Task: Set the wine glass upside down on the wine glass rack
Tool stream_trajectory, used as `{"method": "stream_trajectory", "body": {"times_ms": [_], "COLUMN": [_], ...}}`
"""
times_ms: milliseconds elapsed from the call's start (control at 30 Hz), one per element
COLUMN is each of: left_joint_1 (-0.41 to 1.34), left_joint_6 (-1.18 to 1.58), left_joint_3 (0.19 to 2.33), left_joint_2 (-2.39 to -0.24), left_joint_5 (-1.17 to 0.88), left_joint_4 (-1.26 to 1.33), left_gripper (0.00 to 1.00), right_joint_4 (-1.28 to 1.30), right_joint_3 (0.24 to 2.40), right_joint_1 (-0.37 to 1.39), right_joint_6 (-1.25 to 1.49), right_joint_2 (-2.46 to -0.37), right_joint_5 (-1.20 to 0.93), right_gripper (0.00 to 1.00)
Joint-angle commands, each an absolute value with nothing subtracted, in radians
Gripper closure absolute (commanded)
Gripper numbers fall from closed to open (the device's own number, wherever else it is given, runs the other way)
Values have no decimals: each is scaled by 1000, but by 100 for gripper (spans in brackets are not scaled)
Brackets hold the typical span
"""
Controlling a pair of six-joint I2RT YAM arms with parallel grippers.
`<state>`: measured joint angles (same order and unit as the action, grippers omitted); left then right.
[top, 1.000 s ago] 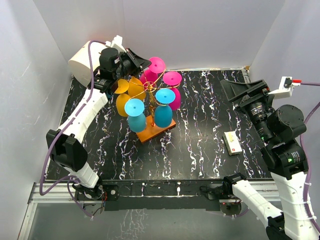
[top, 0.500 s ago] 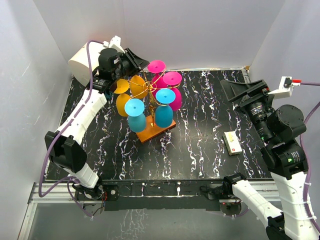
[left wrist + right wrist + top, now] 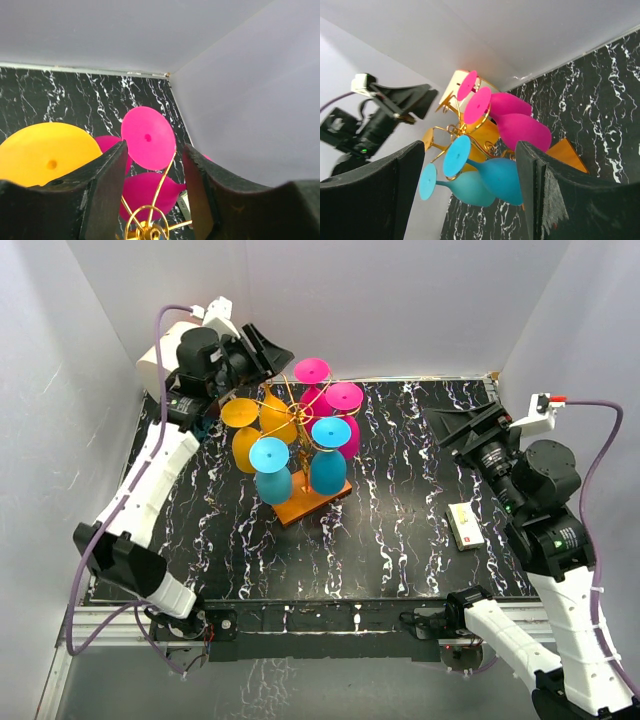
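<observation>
Plainly the left gripper is seen with its fingers parted to a moderate gap, nothing clasped between them; a pink wine glass is framed just beyond the tips; a yellow wine glass is seen beside one finger; both are hung upside down on the wine glass rack; the right gripper is spread wide, empty, well apart from the rack.

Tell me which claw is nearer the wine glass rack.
Left. The left claw hovers just above the wine glass rack, at its far-left side; the right claw sits well off to its right.
</observation>
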<state>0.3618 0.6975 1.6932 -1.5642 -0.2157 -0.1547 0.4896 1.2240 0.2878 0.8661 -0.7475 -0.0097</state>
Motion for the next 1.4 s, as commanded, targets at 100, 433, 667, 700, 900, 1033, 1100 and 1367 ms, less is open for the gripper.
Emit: {"method": "stream_trajectory", "body": {"times_ms": [100, 433, 667, 700, 900, 1033, 1100, 1367], "left_joint_1": [358, 358, 357, 358, 357, 357, 357, 357], "left_joint_6": [471, 377, 327, 309, 227, 209, 205, 199], "left_joint_3": [1772, 1353, 1305, 1308, 1323, 1347, 1353, 1370], "left_joint_2": [-1384, -907, -692, -668, -541, -521, -510, -469], "left_joint_5": [-184, 16, 148, 150, 140, 150, 152, 159], "left_joint_4": [-351, -569, -760, -764, -726, -738, -739, -716], "left_gripper": [31, 2, 1, 2, 1, 1, 1, 1], "right_joint_4": [487, 608, 664, 671, 715, 730, 740, 716], "right_joint_3": [1200, 1164, 1092, 1085, 1083, 1111, 1126, 1153], "right_joint_1": [288, 288, 288, 288, 287, 288, 288, 288], "right_joint_6": [815, 765, 769, 770, 750, 709, 692, 669], "right_joint_2": [-743, -682, -620, -611, -546, -506, -486, -385], "right_joint_5": [-4, 94, 107, 111, 162, 199, 219, 295], "right_gripper": [28, 28, 28, 28, 27, 27, 27, 27]}}
